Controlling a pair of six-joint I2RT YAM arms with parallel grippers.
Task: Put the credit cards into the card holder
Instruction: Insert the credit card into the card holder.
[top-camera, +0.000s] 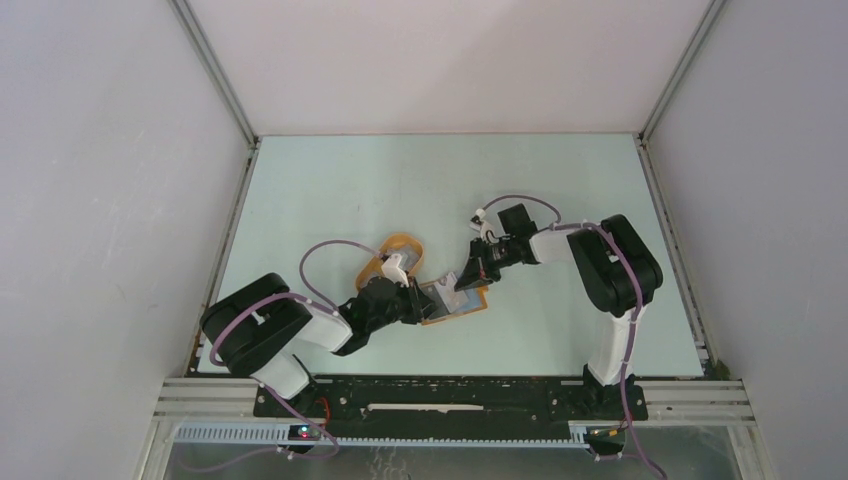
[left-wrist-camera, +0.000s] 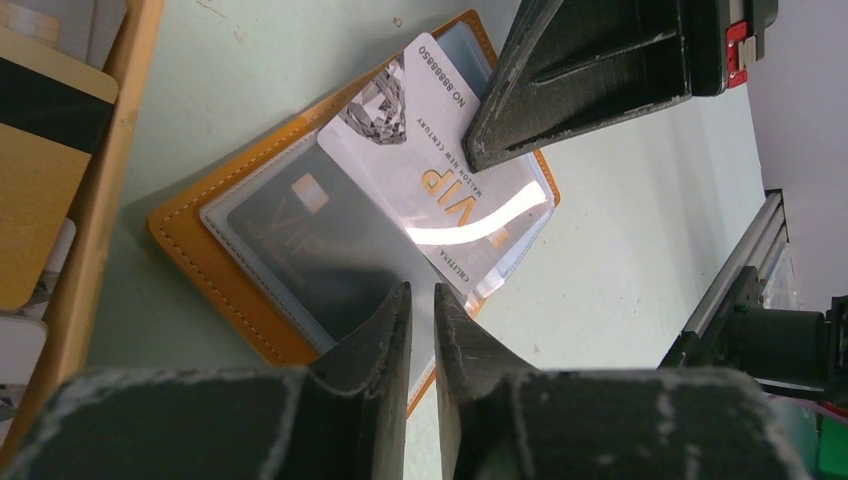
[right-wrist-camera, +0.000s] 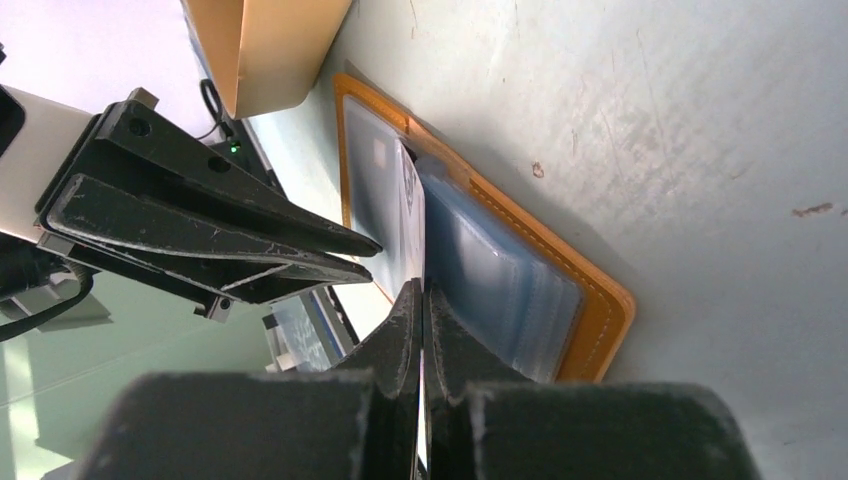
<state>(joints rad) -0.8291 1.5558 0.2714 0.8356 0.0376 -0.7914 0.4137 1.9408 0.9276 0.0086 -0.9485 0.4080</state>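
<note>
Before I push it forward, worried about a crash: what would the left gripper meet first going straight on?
The clear sleeve of the card holder, right at the left gripper; they may already touch. Beyond lie the credit card and the right gripper.

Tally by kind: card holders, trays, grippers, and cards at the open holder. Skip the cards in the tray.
Card holder: 1
Tray: 1
Cards: 2, the white VIP card and the dark card
Grippers: 2, left gripper and right gripper
Total: 6
</note>
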